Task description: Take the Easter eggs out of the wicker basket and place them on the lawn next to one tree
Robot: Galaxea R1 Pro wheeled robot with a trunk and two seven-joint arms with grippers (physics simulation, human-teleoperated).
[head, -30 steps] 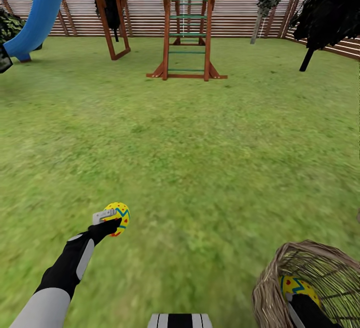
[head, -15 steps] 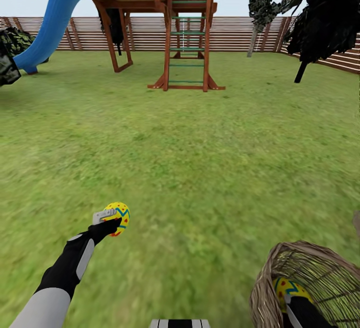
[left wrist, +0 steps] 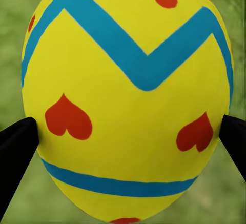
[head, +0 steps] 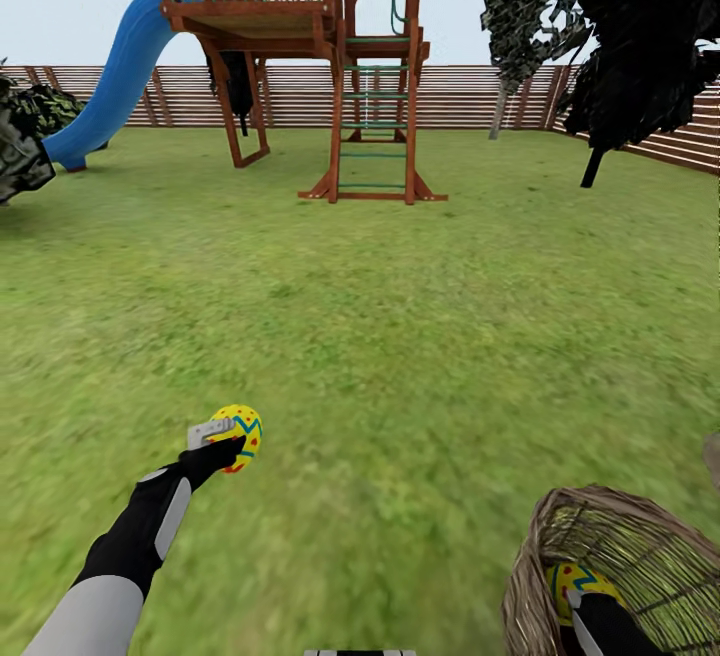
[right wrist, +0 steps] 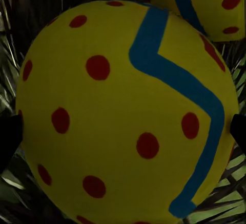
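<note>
Grass spreads under me; my left gripper still clamps one egg above it, my right gripper pinches a second egg inside the wicker basket, a third egg beside. My view has tilted up: the playset and fence sit lower.

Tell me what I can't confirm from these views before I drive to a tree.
- Third egg: right wrist view, cut off by the frame edge; the egg in the right gripper blocks the rest.
- Wicker basket: head view, far side cropped at the edge.
- Lawn below the egg in the left gripper: left wrist view, blurred.
- Tree base: head view, too small.
</note>
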